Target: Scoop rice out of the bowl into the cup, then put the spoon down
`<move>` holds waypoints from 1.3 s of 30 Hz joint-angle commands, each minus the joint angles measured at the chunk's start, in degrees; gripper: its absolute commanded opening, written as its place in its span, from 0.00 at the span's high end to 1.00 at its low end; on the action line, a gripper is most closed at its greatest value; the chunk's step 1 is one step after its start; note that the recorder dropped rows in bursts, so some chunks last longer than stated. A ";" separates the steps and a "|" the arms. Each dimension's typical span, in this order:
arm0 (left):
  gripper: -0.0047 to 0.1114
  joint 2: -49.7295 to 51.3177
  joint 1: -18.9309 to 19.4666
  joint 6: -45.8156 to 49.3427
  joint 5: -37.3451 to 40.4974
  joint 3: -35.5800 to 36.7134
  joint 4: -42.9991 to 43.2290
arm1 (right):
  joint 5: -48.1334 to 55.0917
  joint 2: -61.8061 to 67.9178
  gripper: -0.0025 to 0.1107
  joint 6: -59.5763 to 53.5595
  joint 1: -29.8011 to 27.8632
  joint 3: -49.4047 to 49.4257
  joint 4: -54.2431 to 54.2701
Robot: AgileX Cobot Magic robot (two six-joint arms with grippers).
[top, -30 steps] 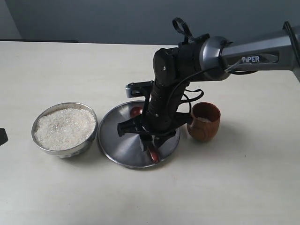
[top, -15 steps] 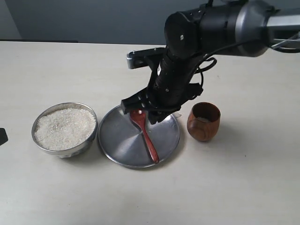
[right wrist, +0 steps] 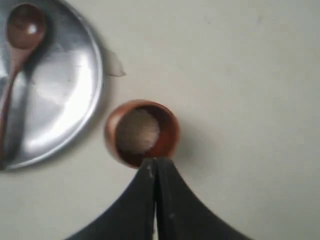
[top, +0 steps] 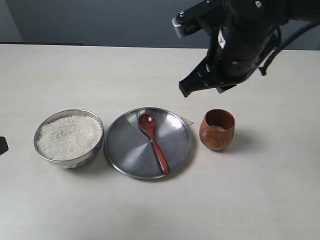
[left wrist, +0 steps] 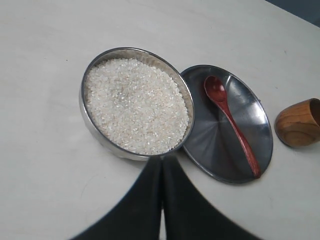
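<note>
The steel bowl (top: 95, 146) stands at the left, full of white rice (top: 69, 136). The wooden spoon (top: 153, 142) lies free on the flat steel plate (top: 122, 150), its oval head toward the far side. The brown wooden cup (top: 217, 131) stands right of the plate with some rice (right wrist: 141, 129) in it. My right gripper (right wrist: 155, 162) hangs high above the table near the cup, shut and empty. My left gripper (left wrist: 161, 161) is shut and empty, hovering just short of the bowl (left wrist: 95, 131). The spoon (left wrist: 231, 122) and the cup (left wrist: 299, 124) also show in the left wrist view.
A small pale scrap (top: 189, 121) lies on the table between the plate and the cup. The right arm's dark body (top: 240, 45) hangs over the far right of the table. A dark piece (top: 2, 145) shows at the left edge.
My right gripper has let go of the spoon on the plate and has risen up and away to the back right. The spoon now lies uncovered.
</note>
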 commanded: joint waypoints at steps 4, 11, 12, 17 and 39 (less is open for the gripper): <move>0.96 0.12 -0.29 -0.02 -0.01 -0.25 -0.10 | 1.32 -6.95 0.98 8.16 -0.10 9.88 -11.99; 0.96 0.12 -0.29 -0.02 0.45 -0.25 -0.21 | -2.25 -13.38 0.98 16.99 -0.10 20.15 -16.37; 0.96 0.12 -0.29 -0.02 0.45 -0.25 -0.21 | -3.22 -14.87 0.98 19.03 -0.10 21.71 -17.06; 0.96 0.12 -0.29 -0.02 0.45 -0.25 -0.21 | -8.08 -22.93 0.98 26.73 -0.10 29.05 -19.89; 0.96 0.12 -0.29 1.43 -3.01 -0.25 18.90 | -19.48 -54.05 0.98 50.23 -0.10 56.48 -31.88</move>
